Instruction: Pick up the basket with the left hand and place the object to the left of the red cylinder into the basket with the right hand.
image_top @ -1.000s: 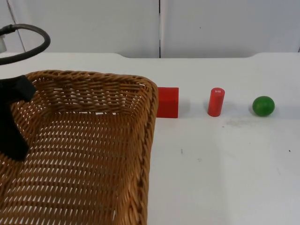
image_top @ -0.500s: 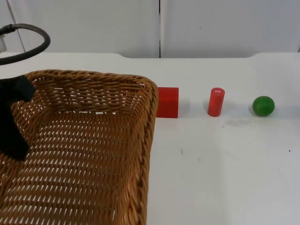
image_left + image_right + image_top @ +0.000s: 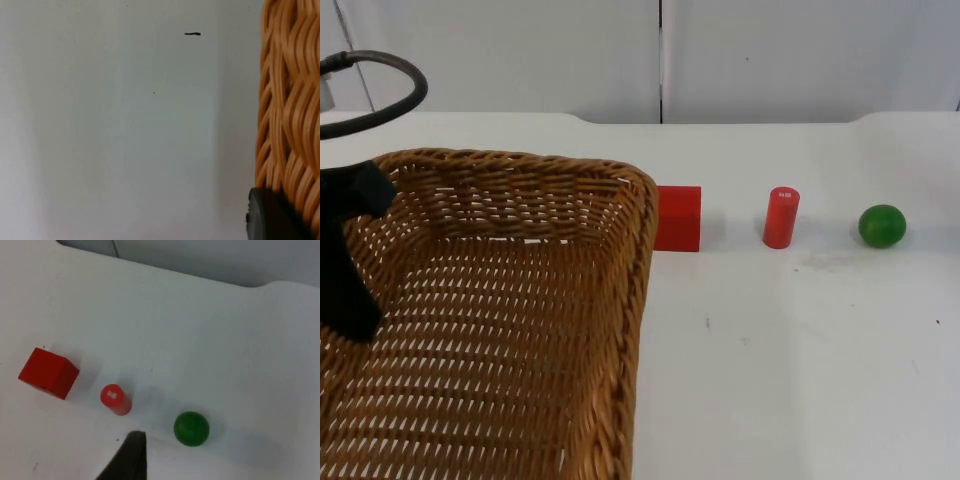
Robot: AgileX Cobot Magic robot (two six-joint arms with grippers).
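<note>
Now: basket up on the left, red cube waiting

Your target, the red cube [image 3: 677,218], sits on the white table [image 3: 800,360] just beside the far right corner of the wicker basket [image 3: 490,320], with the basket's rim partly covering it in the top view. On the cube's other side stands the red cylinder [image 3: 781,217], upright, and beyond that the green ball [image 3: 882,226]; the three form a row, each apart from the next.

From the right gripper [image 3: 127,460], which hangs above the table, the cylinder [image 3: 115,399] lies just ahead, the ball [image 3: 191,428] close by to one side and the cube [image 3: 48,373] farther off to the other. You cannot tell whether its fingers are apart or together.

Your left gripper [image 3: 350,255] is clamped on the basket's left wall, one black finger [image 3: 270,217] pressed against the woven rim [image 3: 290,100], with the table showing past it.
</note>
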